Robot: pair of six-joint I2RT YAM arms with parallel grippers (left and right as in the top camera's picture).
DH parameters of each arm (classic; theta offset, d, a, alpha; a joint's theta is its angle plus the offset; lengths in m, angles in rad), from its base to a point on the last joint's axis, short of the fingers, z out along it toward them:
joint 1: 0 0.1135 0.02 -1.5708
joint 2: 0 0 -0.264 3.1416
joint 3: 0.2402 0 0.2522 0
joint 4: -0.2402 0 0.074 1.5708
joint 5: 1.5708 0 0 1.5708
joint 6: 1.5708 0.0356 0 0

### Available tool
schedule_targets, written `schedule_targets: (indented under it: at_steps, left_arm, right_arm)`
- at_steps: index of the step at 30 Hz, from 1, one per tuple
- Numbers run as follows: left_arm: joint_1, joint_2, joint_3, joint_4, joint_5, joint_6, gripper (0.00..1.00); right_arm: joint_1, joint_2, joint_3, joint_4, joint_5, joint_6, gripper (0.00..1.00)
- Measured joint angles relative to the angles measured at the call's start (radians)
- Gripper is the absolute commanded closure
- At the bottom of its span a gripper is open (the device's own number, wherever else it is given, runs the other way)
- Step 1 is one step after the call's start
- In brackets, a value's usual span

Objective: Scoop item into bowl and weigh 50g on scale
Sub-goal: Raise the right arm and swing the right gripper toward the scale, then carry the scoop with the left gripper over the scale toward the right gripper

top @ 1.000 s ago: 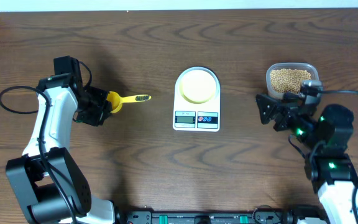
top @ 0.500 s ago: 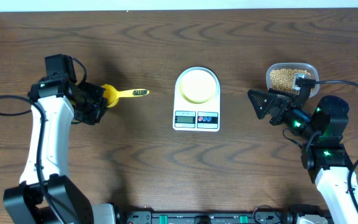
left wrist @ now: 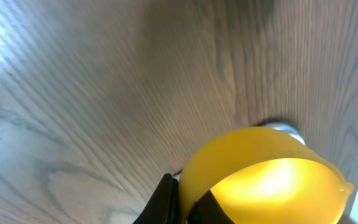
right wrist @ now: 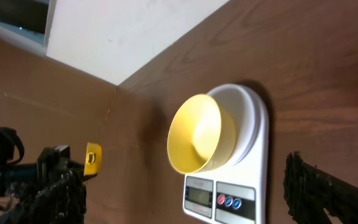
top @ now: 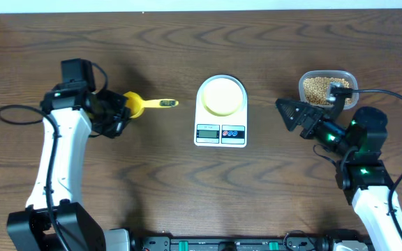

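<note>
A pale-yellow bowl (top: 222, 96) is seated on the scale (top: 220, 134). The left gripper (top: 123, 111) is clamped on a scoop (top: 150, 105), the right gripper (top: 285, 115) parted.

The tabletop (top: 152, 181) is dark brown wood with a strong wavy grain. Its finish is smooth and semi-gloss, and it catches a pale glare in the left wrist view. The scale (top: 220, 139) is smooth white plastic with a soft sheen. The bowl (top: 222, 96) looks like pale-yellow plastic, smooth, with a light gloss inside. The scoop (top: 145, 105) is bright yellow plastic, thin enough to glow where light passes through. The container (top: 352, 77) is clear plastic, and the beans (top: 319, 87) in it are matt tan. The right pincer (top: 289, 116) is matt black, its fingers (right wrist: 328, 193) rough and knobbly. The arm shells (top: 58, 157) are smooth white plastic.
</note>
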Motion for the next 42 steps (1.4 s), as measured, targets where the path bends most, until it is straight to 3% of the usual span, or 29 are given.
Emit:
schedule_targets:
  at_steps: [19,24,30,35,37,42]
  left_arm:
    - [-0.190,0.000,0.000,0.075,0.007,-0.003,0.92]
    - [-0.194,0.000,0.000,0.076,0.007,-0.004,0.92]
    - [-0.194,0.000,0.000,0.079,0.008,-0.018,0.92]
    - [-0.194,0.000,0.000,0.085,0.008,-0.031,0.92]
    - [-0.194,0.000,0.000,0.085,0.008,-0.033,0.92]
    - [-0.195,0.000,0.000,0.086,0.007,-0.037,0.92]
  right_arm:
    - [0.175,0.117,0.000,0.078,0.050,0.119,0.01]
    - [0.176,0.117,0.000,0.080,0.052,0.127,0.24]
    - [0.180,0.117,0.000,0.081,0.053,0.140,0.29]
    - [0.183,0.117,0.000,0.081,0.053,0.155,0.26]
    - [0.185,0.117,0.000,0.081,0.053,0.161,0.17]
    - [0.213,0.117,0.001,0.082,0.073,0.170,0.06]
